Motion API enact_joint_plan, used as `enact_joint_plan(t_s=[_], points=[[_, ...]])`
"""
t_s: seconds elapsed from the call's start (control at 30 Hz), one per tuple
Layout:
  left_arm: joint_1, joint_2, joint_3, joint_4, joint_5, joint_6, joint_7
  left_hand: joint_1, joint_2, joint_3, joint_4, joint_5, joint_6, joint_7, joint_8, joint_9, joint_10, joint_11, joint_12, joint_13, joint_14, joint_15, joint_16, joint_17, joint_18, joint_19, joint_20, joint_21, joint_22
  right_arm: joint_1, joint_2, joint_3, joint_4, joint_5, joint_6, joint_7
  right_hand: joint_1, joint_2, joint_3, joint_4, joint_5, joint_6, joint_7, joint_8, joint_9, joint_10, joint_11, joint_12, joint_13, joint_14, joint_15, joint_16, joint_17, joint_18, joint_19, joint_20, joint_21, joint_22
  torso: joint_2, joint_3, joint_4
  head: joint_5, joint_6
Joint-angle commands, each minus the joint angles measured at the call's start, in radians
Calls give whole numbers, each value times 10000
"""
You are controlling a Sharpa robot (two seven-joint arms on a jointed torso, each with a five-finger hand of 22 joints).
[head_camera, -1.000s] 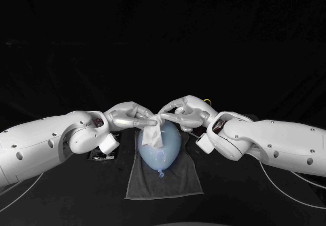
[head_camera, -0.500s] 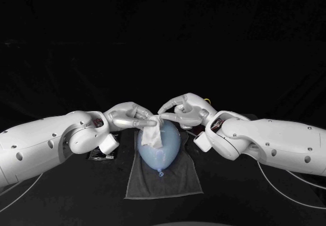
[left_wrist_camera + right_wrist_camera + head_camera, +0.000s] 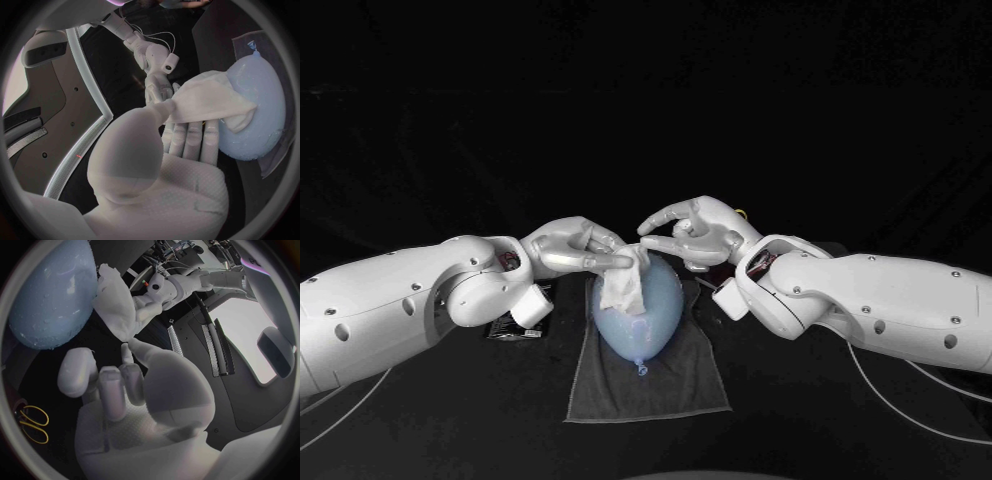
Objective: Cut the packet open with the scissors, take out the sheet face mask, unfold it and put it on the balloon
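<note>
L hand [image 3: 574, 248] pinches crumpled white sheet mask [image 3: 626, 283] by its top, draped over far-left end of pale blue balloon [image 3: 646, 320]. Balloon lies lengthwise away from robot on grey towel [image 3: 682, 385]. R hand [image 3: 687, 232] hovers just right of pinch, fingers apart and holding nothing, tips aimed at mask's free corner.

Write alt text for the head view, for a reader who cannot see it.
The robot's left hand holds a crumpled white sheet mask, which drapes over the far end of a pale blue balloon lying on a dark towel. The right hand hovers close beside the mask's top, fingers apart.
</note>
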Motion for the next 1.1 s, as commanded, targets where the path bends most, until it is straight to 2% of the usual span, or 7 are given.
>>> enact_joint_plan(t_s=[0.03, 0.23, 0.43, 0.7, 0.8, 1.1], points=[[2, 13, 8, 11, 21, -34, 66, 60, 77, 38, 6, 30, 84, -20, 32, 345, 70, 11, -59, -17, -16, -52, 61, 19, 124, 9, -52, 76, 23, -19, -11, 4, 33, 13, 32, 218, -261, -283, -376, 114, -2, -242, 50, -194, -102, -76, 90, -76, 1205, 1043, 108, 35, 2633, 109, -52, 122, -135, 1377, 2, 7, -2, 6, 5], [-2, 12, 8, 13, 21, -39, 67, 60, 77, 38, 6, 30, 84, -20, 32, 345, 70, 11, -59, -17, -16, -52, 61, 19, 124, 9, -52, 76, 23, -61, -30, 4, 43, -117, 314, 188, -181, -374, -755, 188, -5, -389, 115, -377, -207, -188, 155, -111, 1151, 1043, 173, 35, 2633, 156, -137, 229, -287, 1339, -1, 8, -7, 15, 1], [-4, 12, 8, 21, 22, -34, 70, 60, 77, 38, 6, 30, 84, -20, 32, 345, 70, 11, -59, -17, -16, -52, 61, 19, 124, 9, -52, 76, 23, -113, 8, 3, -38, -242, 707, 56, -7, -271, -889, 200, -3, -257, 110, -369, -224, -179, 163, -65, 1187, 1043, 191, 35, 2633, 172, -150, 279, -285, 1341, 1, 6, -3, 21, 8], [-5, 21, 8, 35, 22, -14, 84, 55, 81, 46, 8, 30, 85, -20, 40, 356, 86, 9, -65, -21, -8, -55, 69, 29, 122, 9, -57, 98, 35, -173, 182, -1, -255, -288, 923, -49, 339, 193, -862, 231, -5, 59, 81, -316, -258, -145, 133, 1, 1238, 1043, 172, 35, 2633, 192, -164, 305, -287, 1342, -1, 1, 6, 20, -15], [-5, 14, 7, 50, 22, -11, 86, 55, 81, 46, 8, 30, 85, -20, 40, 356, 86, 9, -65, -21, -8, -55, 69, 29, 122, 9, -57, 98, 35, -181, 233, -1, -332, -276, 939, -33, 374, 297, -847, 261, -5, 197, 57, -277, -262, -130, 116, 21, 1255, 1043, 162, 35, 2633, 194, -167, 304, -283, 1343, 3, -2, 7, 23, -18], [-5, -4, 7, 78, 22, -17, 80, 55, 81, 46, 8, 30, 85, -20, 40, 356, 86, 9, -65, -21, -8, -55, 69, 29, 122, 9, -57, 98, 35, -187, 321, -2, -378, -234, 936, 50, 605, 754, -673, 321, -4, 752, -151, -100, -280, -31, -60, 117, 1342, 1043, 26, 35, 2633, 179, -110, 215, -123, 1385, 6, 5, -1, 36, -38]])
